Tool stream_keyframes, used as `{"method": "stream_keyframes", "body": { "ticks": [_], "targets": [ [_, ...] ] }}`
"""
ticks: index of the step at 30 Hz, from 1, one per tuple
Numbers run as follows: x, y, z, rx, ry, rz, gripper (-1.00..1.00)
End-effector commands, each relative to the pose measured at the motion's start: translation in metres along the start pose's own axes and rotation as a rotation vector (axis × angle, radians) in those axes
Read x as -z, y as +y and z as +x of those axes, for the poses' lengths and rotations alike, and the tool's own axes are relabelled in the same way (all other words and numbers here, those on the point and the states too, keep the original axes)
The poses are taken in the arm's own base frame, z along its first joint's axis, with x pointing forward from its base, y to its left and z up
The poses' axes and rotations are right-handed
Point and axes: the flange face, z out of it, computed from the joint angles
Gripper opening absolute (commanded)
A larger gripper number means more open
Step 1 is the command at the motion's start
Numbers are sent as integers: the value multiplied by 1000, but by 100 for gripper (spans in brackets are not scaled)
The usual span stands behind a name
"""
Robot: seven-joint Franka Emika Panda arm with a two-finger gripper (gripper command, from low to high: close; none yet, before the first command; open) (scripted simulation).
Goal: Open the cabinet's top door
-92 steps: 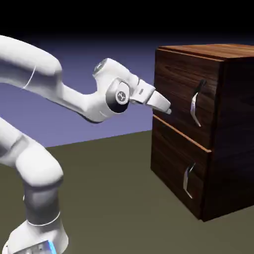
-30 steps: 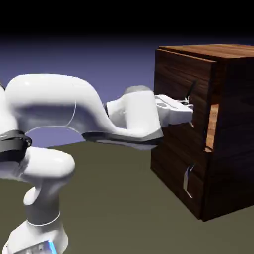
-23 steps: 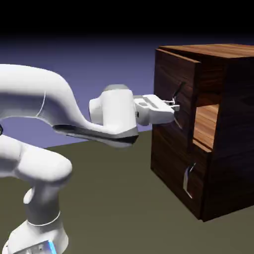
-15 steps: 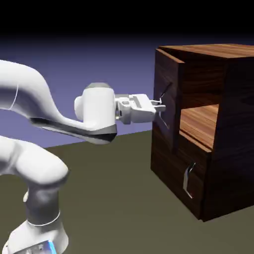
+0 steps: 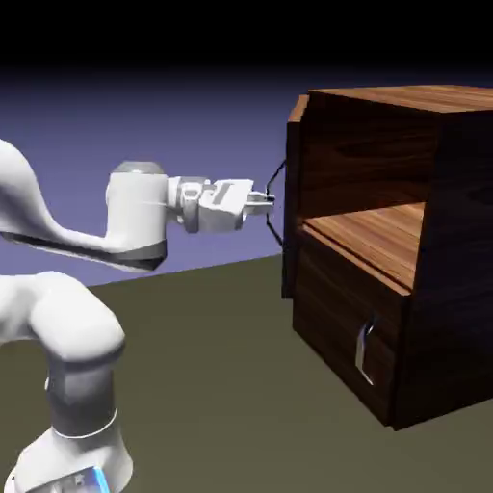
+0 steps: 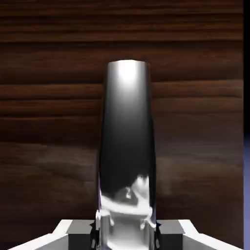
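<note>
Exterior view: one cabinet (image 5: 404, 250) on the table (image 5: 231, 385), two panels; the top door (image 5: 292, 193) swung wide (seen edge-on), the pincer (image 5: 267, 200) pinching its silver handle (image 6: 127, 146).

Exterior view: fixed camera beside the robot, at middling range, facing across the table (image 5: 221, 366); white arm (image 5: 58, 289) enters from the lower left, cabinet (image 5: 424, 270) stands at the right.

Hand view: camera on the hand, looking along the gripper (image 6: 125, 229), very near; silver handle (image 6: 127, 141) and the top door (image 6: 49, 122) wood fill the picture.

Shared: gripper (image 5: 262, 200), handle (image 5: 274, 207), top door (image 5: 293, 202).
</note>
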Motion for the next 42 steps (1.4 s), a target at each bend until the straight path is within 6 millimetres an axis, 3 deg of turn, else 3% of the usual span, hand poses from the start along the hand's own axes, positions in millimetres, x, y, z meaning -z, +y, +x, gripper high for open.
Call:
{"method": "stream_keyframes", "body": {
  "ticks": [1, 13, 25, 32, 42],
  "targets": [
    [6, -2, -2, 0, 12, -13, -100],
    [84, -34, -34, 0, 180, -181, -100],
    [163, -90, -90, 0, 385, -387, -100],
    [191, -121, -121, 0, 480, -482, -100],
    [214, -157, -156, 0, 583, -585, -100]
  ]
}}
